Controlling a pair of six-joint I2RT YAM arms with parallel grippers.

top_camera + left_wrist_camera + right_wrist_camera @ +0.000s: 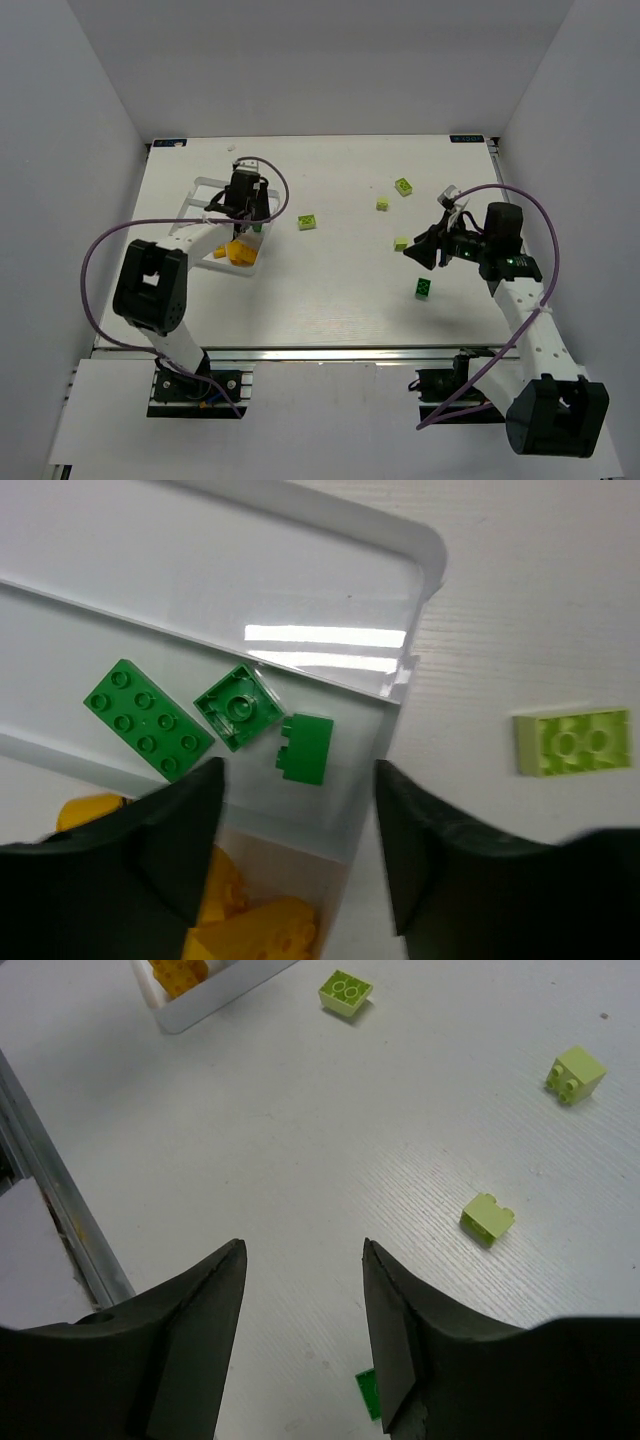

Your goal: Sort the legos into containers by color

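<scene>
My left pincer (300, 780) gapes empty over the tray (420, 550), which holds three dark green bricks (148, 720) (238, 706) (305, 748) in one compartment beside orange-yellow bricks (250, 920), while my right pincer (303, 1250), also wide and empty, hangs above the counter (330, 300) with its four lime bricks (308, 221) (382, 204) (403, 186) (400, 243) and one stray green brick (423, 288).

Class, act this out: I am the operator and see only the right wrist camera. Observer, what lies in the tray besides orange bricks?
Observer: Three dark green bricks share one compartment of the tray.
Operator: Is the other arm holding anything?
Observer: No, the left gripper hangs open and empty above the tray.
Operator: What is left outside it?
Observer: Four lime bricks lie on the table; your view misses one.
</scene>
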